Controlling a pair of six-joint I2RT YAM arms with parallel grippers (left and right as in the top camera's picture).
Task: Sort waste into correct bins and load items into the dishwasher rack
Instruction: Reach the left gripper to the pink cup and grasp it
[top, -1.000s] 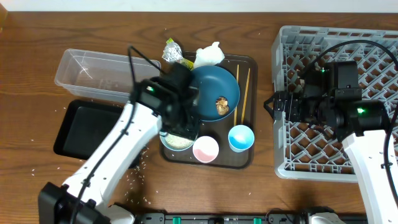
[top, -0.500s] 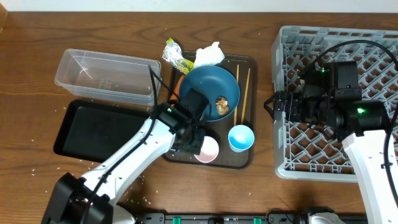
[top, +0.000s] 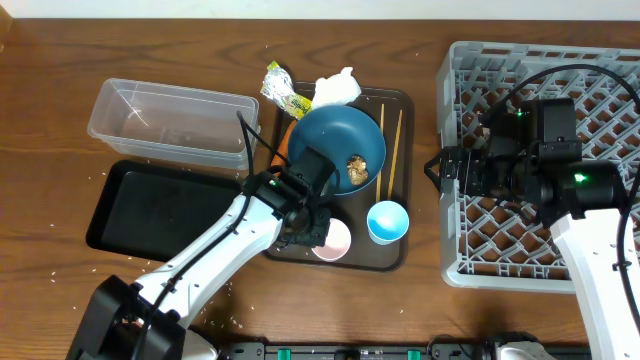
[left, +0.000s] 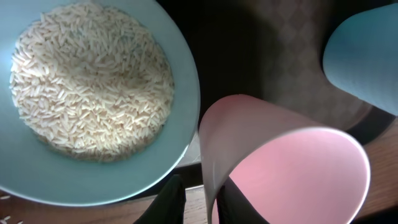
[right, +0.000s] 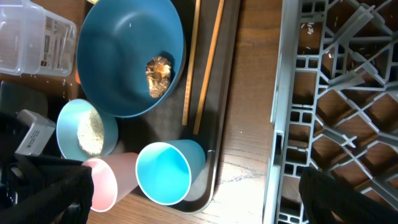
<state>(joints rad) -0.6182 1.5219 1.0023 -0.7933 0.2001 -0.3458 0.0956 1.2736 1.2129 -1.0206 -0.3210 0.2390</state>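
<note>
**Left wrist view: pink cup (left: 280, 168) about to be pinched by its wall in the left gripper (left: 200, 202)**

From here the pink cup stands upright, its open mouth turned toward the lens. Its thin wall runs down between the two dark fingers (left: 171, 198) at the bottom edge. One finger sits outside the cup and the other inside, closing on that wall. Just left of the cup is the bowl (left: 183, 93), heaped with white rice (left: 87, 81). The light-blue cup (left: 367, 56) shows in the upper right corner, a little apart.

From above, the left arm reaches over the brown serving tray (top: 395, 258), and the pink cup is at the tray's near edge, beside the light-blue cup. Behind them the dark-blue plate (top: 340, 135) carries the brown food lump (top: 356, 168). The chopsticks (top: 392, 150) lie alongside the plate on its right, and the carrot (top: 284, 140) peeks out at its left rim. The yellow-green wrapper (top: 283, 90) and the white tissue (top: 337, 90) lie at the tray's far edge.

The clear tub (top: 170, 122) and the black tray (top: 150, 205) are on the left of the table, well apart from the cup.

The right gripper (top: 432, 168) hangs over the left edge of the dishwasher rack (top: 600, 60), its fingers spread wide with nothing between them. It is well apart from everything on the serving tray.
</note>
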